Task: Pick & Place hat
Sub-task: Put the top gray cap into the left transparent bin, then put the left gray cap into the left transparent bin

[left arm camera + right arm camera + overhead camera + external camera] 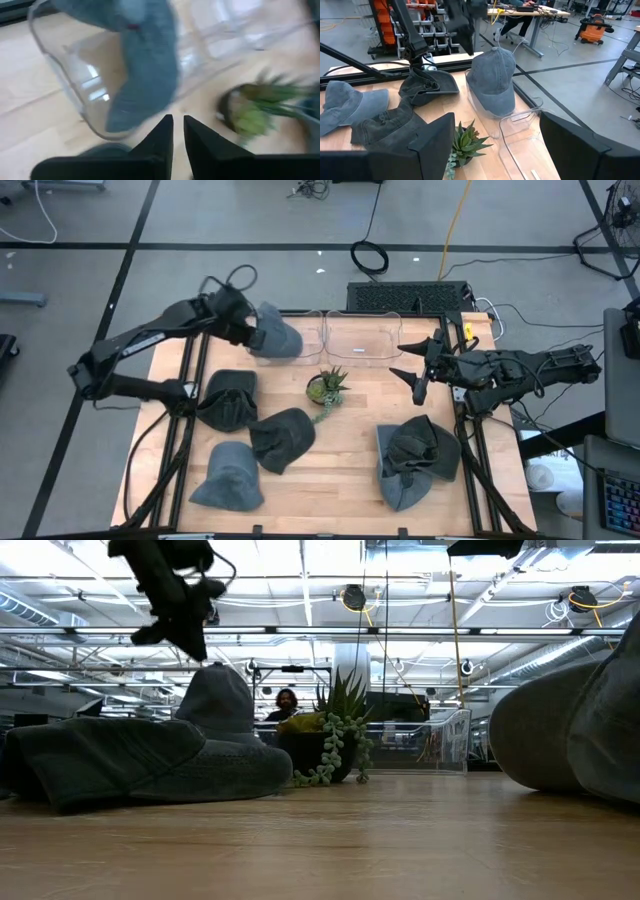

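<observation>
Wooden table (350,480) w/ a small potted succulent (327,387) near its centre; everything else is placed relative to that plant.

Beyond the plant, at the table's far edge, two clear plastic bins sit side by side. A grey-blue cap (275,332) rests in and over the left bin (305,330), crown up. The right bin (362,338) holds nothing visible.

Left gripper (250,332) hovers just beside that cap, not gripping it; in the left wrist view its fingers (160,142) are nearly together w/ only a thin gap, nothing between them.

Right gripper (418,370) hangs to the plant's right, fingers spread wide, holding nothing.

Other caps lie flat: two dark ones (228,398) and a grey-blue one left and in front of the plant, (282,438), (228,477); a pile on the right-front (415,458).

A person (286,705) is visible far behind the table.
</observation>
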